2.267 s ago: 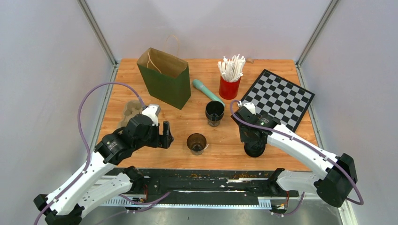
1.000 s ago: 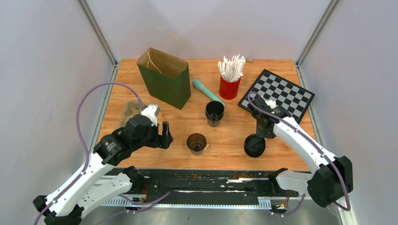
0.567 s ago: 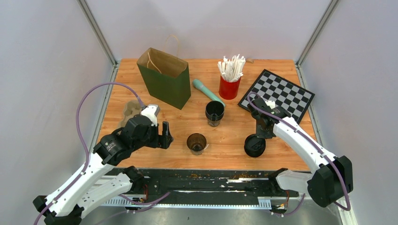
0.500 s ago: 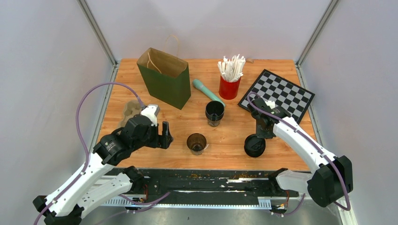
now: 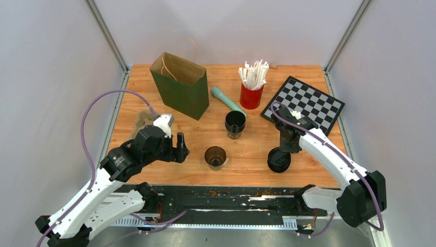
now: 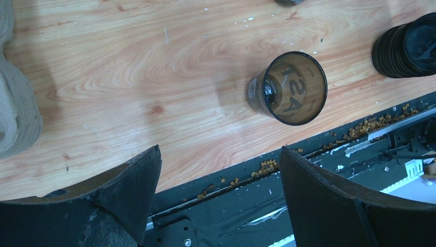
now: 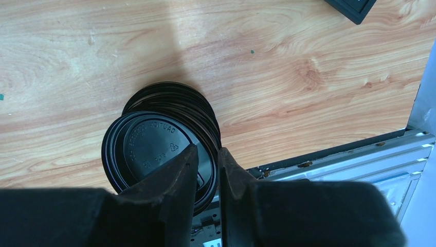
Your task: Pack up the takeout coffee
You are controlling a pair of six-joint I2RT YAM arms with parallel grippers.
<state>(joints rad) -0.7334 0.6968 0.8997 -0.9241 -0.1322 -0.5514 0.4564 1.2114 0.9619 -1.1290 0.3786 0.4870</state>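
right tool point(image 7: 207, 152) lowered, closing on top lid point(image 7: 146, 146) rim

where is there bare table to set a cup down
Bare wood between the brown cup and the lid stack, and between the paper bag and brown cup. Crowded around the straw cup, teal tool and dark cup.

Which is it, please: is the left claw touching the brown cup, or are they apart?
Apart. The left wrist view shows the open left claw short of the brown cup, with a strip of table visible between them.
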